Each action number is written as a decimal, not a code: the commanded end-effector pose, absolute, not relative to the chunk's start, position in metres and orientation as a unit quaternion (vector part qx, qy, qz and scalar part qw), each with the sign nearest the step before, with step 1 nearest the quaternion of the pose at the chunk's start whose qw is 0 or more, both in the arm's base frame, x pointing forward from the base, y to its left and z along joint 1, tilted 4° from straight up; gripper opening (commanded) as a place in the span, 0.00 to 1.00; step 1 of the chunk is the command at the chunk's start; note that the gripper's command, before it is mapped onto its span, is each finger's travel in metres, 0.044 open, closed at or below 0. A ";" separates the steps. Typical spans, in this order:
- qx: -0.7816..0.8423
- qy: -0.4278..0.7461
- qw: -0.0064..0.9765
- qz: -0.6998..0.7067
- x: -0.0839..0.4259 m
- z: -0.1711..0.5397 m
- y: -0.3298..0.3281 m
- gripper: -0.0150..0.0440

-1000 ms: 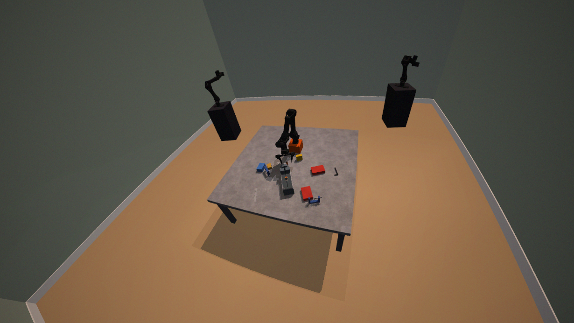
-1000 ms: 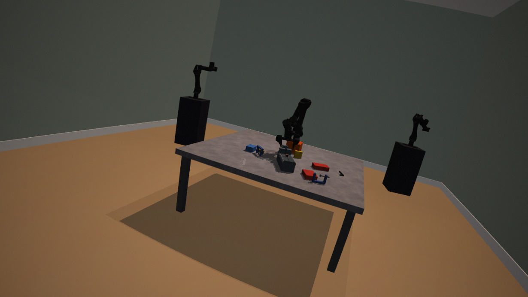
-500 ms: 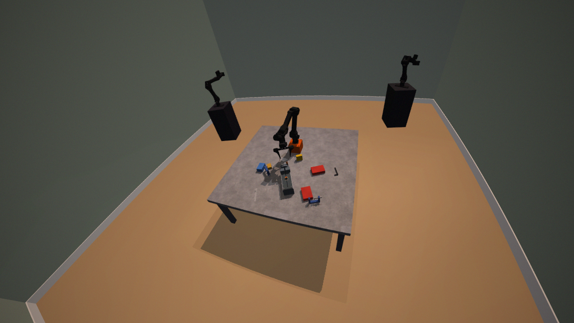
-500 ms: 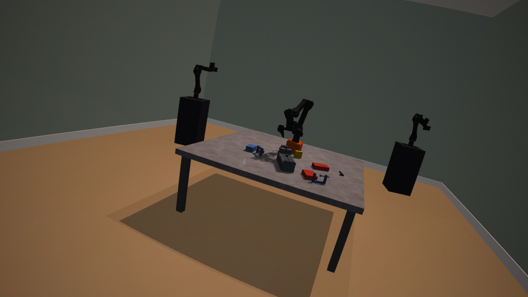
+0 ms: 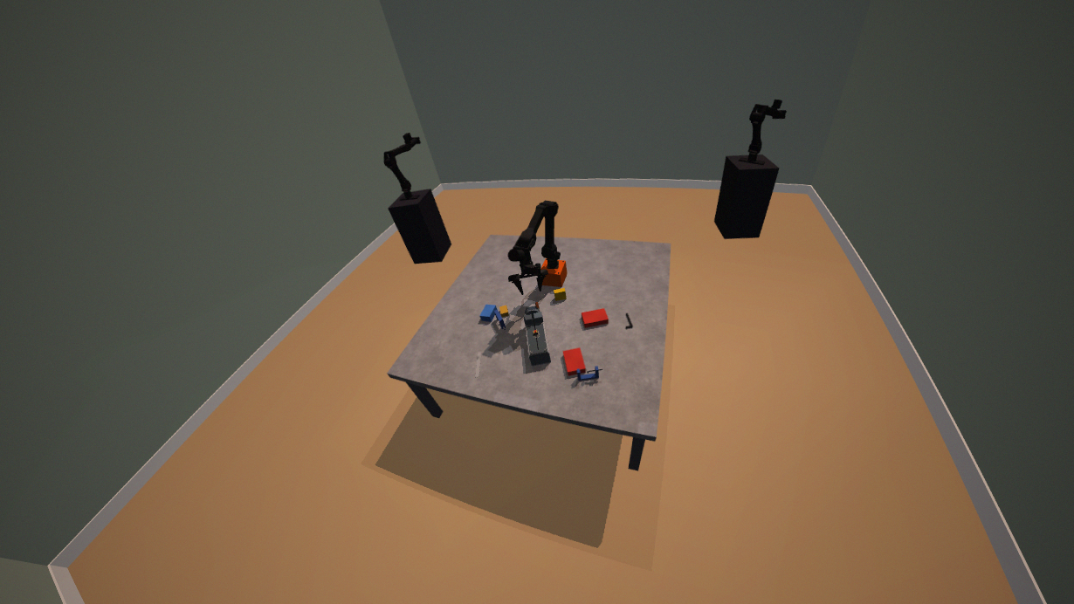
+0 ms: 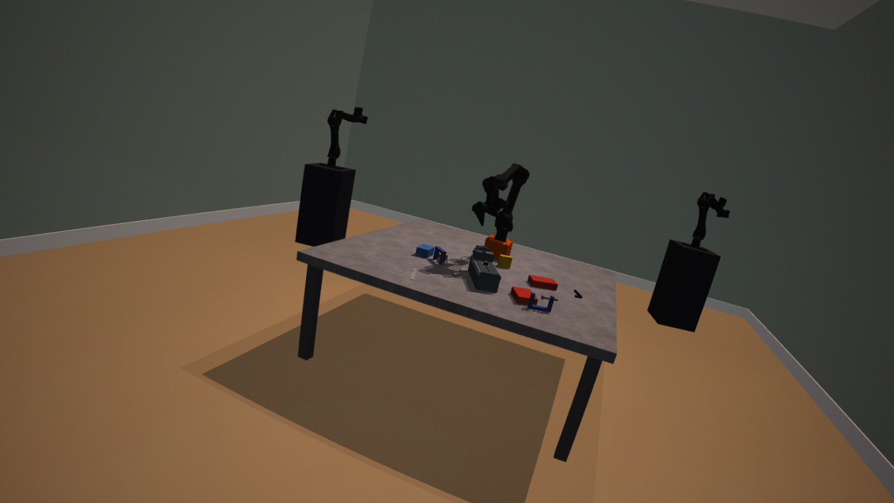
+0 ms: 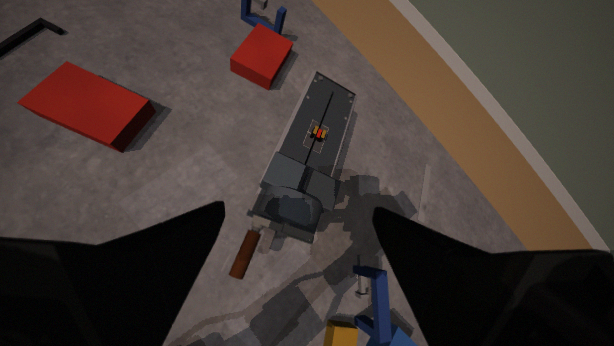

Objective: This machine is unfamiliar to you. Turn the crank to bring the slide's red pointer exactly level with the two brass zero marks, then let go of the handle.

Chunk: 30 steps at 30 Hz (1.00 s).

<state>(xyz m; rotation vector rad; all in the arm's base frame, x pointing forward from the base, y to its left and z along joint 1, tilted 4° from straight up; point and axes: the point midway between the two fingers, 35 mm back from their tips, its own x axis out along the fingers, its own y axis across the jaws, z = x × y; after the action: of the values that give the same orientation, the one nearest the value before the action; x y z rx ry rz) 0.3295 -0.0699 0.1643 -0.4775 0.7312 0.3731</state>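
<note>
End effector (image 5: 529,291) (image 7: 300,211): wide apart, holding nothing | brown handle (image 7: 244,254): free | red blocks (image 5: 595,318) (image 5: 574,360) (image 7: 87,106) (image 7: 261,56): near grey machine (image 5: 537,341) (image 6: 484,275) (image 7: 320,120) | in the way: cannot tell

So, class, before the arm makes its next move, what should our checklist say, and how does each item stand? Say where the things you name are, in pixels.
1. Gripper (image 5: 528,291) (image 7: 300,211) open: ok.
2. Handle (image 7: 244,254) released, nothing between the fingers: ok.
3. Red pointer (image 7: 319,133) sitting between the brass marks (image 7: 316,130) (image 7: 324,134): ok.
4. Pointer exactly level with both marks: cannot tell, too small to judge.
5. Gripper raised off the machine (image 5: 537,341) (image 6: 485,275) (image 7: 313,135): ok.
</note>
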 end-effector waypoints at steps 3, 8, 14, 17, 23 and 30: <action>-0.335 0.352 0.845 0.224 0.345 0.172 -0.072 1.00; -0.429 0.344 0.790 0.271 0.361 0.177 -0.072 1.00; -0.535 0.323 0.708 0.329 0.380 0.183 -0.068 1.00; -0.583 0.308 0.662 0.358 0.390 0.185 -0.065 1.00; -0.665 0.278 0.559 0.410 0.407 0.187 -0.064 1.00; -0.739 0.231 0.425 0.469 0.424 0.187 -0.060 1.00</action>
<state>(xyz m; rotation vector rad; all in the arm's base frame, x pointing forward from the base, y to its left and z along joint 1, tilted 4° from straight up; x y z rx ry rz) 0.4185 -0.0610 0.1865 -1.7557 0.6053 1.1052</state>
